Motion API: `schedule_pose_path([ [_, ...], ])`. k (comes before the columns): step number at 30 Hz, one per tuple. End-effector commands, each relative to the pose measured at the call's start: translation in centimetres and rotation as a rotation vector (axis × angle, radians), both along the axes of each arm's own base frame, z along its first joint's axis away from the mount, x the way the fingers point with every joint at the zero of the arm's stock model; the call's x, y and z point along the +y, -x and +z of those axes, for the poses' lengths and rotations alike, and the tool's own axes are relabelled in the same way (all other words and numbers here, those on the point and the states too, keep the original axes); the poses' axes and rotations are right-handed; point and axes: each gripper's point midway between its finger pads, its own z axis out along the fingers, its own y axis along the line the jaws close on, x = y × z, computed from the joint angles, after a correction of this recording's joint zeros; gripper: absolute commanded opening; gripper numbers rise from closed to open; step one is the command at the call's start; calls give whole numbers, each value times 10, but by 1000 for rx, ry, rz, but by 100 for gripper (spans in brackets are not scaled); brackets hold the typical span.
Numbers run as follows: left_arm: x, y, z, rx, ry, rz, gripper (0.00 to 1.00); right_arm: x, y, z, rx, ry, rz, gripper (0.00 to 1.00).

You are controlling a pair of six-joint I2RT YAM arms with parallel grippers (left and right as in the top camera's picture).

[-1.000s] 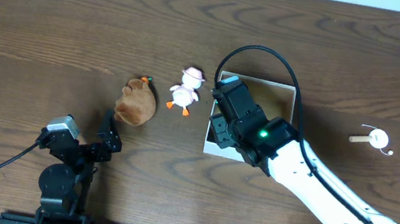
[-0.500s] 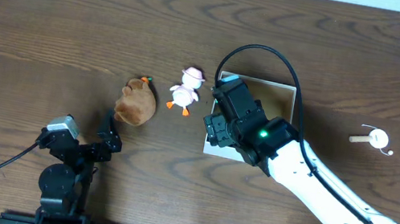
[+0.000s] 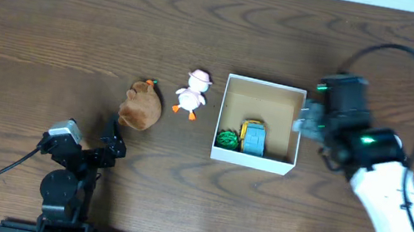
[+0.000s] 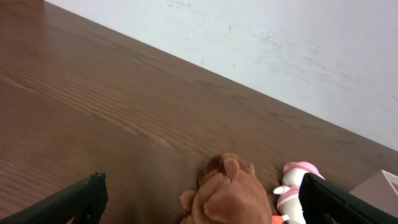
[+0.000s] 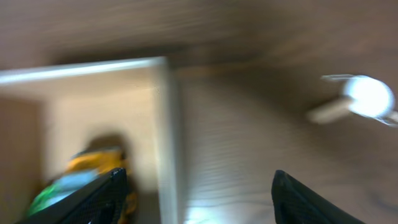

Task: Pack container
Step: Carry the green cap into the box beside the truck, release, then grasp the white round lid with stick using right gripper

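Badly blurred in the right wrist view: container [image 5: 166,124], yellow-blue toy [image 5: 101,167]

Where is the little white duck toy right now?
In the overhead view the duck toy sits just left of the container, outside it, between its left wall and the brown plush toy.

On your dark brown wooden table [image 3: 55,15] you've got a brown plush animal toy [image 3: 141,106] with a small white duck figure in a pink hat [image 3: 192,92] just beside it on the right, not touching. Further right, a small green toy [image 3: 227,139] sits against a blue-and-yellow toy [image 3: 253,137]. Far right, well apart from the rest, you'll see a small white round piece on a pale wooden stick [image 3: 386,144] lying on the wood.
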Motion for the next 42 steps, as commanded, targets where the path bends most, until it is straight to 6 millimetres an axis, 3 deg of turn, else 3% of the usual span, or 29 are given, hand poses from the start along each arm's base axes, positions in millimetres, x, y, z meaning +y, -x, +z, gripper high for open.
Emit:
schedule_pose_path([
  [1,0,1,-18,51,-8,-1,98,-38,1,-7,20,0,-152,78],
  [5,0,1,-18,51,-8,-1,98,-76,2,-26,51,-22,-319,80],
  [9,0,1,-18,51,-8,-1,98,-101,4,-55,60,-81,-493,78],
  [17,0,1,-18,51,-8,-1,98,-124,8,-108,90,-162,-649,75],
  [30,0,1,-18,51,-8,-1,98,-145,-4,-124,52,-138,-723,78],
  [42,0,1,-18,51,-8,-1,98,-160,-7,-157,80,-148,-796,77],
])
